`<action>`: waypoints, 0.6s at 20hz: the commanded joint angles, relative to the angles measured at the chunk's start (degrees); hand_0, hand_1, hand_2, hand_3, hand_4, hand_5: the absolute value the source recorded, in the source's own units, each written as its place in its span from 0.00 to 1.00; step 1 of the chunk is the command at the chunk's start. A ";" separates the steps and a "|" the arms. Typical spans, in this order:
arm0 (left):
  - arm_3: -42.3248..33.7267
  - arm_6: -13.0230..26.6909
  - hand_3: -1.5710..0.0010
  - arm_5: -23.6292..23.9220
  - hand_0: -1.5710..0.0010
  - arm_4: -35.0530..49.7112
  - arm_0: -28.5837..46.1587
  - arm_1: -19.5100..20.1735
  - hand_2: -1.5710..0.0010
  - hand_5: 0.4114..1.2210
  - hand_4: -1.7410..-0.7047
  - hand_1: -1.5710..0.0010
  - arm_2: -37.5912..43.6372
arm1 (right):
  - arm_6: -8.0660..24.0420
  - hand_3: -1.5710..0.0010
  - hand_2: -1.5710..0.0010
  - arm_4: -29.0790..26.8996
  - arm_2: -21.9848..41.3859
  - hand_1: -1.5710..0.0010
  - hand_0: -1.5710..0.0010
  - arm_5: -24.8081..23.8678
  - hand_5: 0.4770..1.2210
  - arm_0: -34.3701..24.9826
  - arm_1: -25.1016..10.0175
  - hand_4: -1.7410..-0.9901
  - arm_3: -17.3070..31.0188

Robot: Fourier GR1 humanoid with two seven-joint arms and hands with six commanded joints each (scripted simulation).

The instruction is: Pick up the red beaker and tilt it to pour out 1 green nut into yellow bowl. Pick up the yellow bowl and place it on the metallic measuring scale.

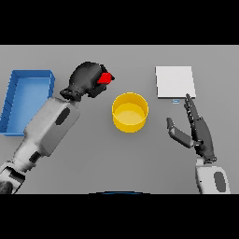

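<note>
My left hand (86, 79) is curled round the red beaker (106, 78), held up and tipped toward the right, just left of and above the yellow bowl (130, 112). Most of the beaker is hidden by the hand; only its red end shows. The bowl stands upright at the table's middle, and I see no nut inside it. The metallic measuring scale (175, 81) is a flat light square at the back right. My right hand (198, 130) hovers open with straight fingers, right of the bowl and just in front of the scale.
A blue tray (26, 99) lies at the far left beside my left forearm. The grey table (116, 158) spreads in front of the bowl.
</note>
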 commanded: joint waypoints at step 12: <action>8.01 2.89 0.17 -19.78 0.00 -11.90 -15.50 2.20 0.00 1.00 0.05 0.00 -18.41 | 2.48 1.00 1.00 -3.92 -2.00 1.00 1.00 0.73 0.20 -0.72 0.91 0.59 0.90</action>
